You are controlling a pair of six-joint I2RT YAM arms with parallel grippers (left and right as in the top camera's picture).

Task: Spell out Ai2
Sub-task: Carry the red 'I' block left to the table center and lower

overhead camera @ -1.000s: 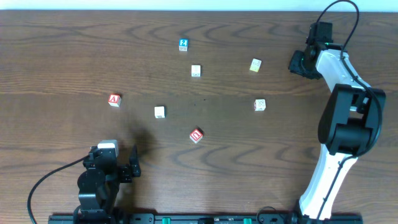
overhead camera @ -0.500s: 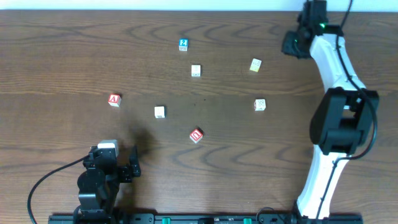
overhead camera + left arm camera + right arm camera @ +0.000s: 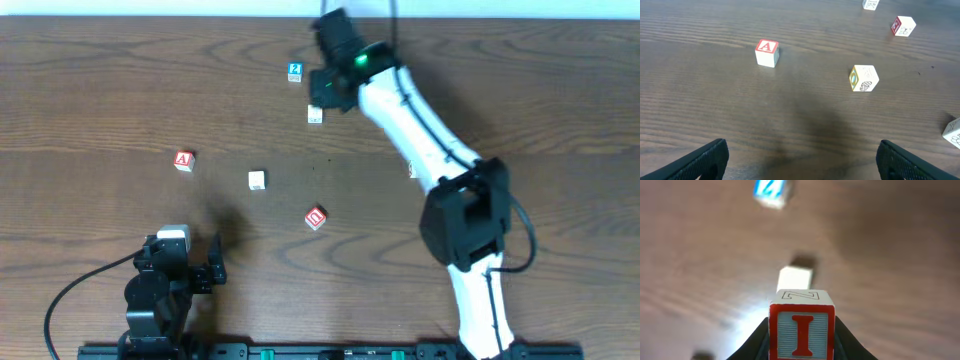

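right gripper [image 3: 801, 344] pinches the I cube [image 3: 801, 322], held over the table [image 3: 100, 80] near the 2 cube [image 3: 294, 71] | left gripper [image 3: 800, 165] spread wide | A cube [image 3: 767, 52] sits on the table ahead of it, well apart

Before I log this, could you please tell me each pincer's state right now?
Left pincer: open, empty.
Right pincer: closed on the I cube.

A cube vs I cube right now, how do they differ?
Small red-framed A cube sits free on the wooden table; red-framed I cube is clamped in the right gripper. A and I are both red on a pale face. Both are small letter cubes with pale sides.
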